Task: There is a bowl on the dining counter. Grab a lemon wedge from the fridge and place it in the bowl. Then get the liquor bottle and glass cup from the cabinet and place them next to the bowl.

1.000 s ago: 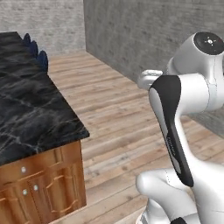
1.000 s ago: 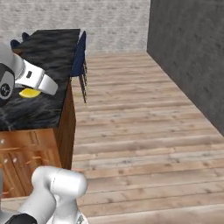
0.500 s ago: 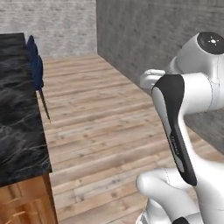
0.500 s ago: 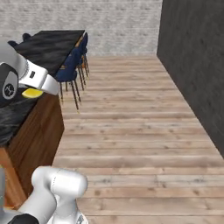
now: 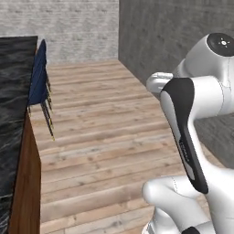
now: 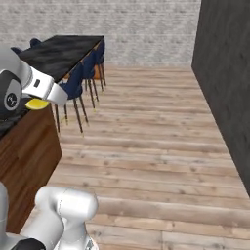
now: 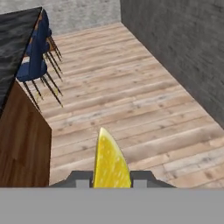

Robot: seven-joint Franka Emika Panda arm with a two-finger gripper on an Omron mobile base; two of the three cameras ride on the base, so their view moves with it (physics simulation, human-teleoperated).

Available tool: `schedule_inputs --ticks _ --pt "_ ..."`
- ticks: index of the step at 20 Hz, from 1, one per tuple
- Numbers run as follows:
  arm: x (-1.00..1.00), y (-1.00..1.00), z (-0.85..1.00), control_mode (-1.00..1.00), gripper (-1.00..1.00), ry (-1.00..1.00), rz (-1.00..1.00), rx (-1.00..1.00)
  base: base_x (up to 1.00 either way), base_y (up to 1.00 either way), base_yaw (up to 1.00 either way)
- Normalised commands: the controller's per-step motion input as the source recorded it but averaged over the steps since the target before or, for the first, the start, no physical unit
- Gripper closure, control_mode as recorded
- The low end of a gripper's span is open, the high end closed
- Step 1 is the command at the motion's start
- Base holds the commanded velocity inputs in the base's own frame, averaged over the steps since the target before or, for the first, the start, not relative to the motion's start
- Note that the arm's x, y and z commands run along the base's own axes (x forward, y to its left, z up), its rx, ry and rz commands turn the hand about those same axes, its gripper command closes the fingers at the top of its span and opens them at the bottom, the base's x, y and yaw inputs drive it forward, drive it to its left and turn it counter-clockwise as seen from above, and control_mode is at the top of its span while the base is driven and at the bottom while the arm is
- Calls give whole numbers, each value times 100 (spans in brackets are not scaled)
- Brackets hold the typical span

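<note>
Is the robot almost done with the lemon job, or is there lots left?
Lots left. Done: the lemon wedge is out of the fridge, pinched in the gripper. In hand: carrying it beside the dining counter with its blue chairs. Left: no bowl is in sight yet, so the wedge must still go in it, then the bottle and glass must be fetched.

Lemon wedge (image 6: 36, 104) under arm, beside dining counter (image 6: 58, 53).

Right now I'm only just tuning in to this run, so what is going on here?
The white arm's claw is shut on a small bright-yellow lemon wedge. It is carrying it over the wooden plank floor, beside the long black marble dining counter with its row of blue chairs. The bowl isn't in sight.
</note>
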Motion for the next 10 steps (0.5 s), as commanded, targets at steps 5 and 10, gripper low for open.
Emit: schedule_inputs --ticks 5,10 --pt "0 0 0 100 100 0 0 0 100 -22 12" --pt "0 0 0 100 100 0 0 0 100 -4 13"
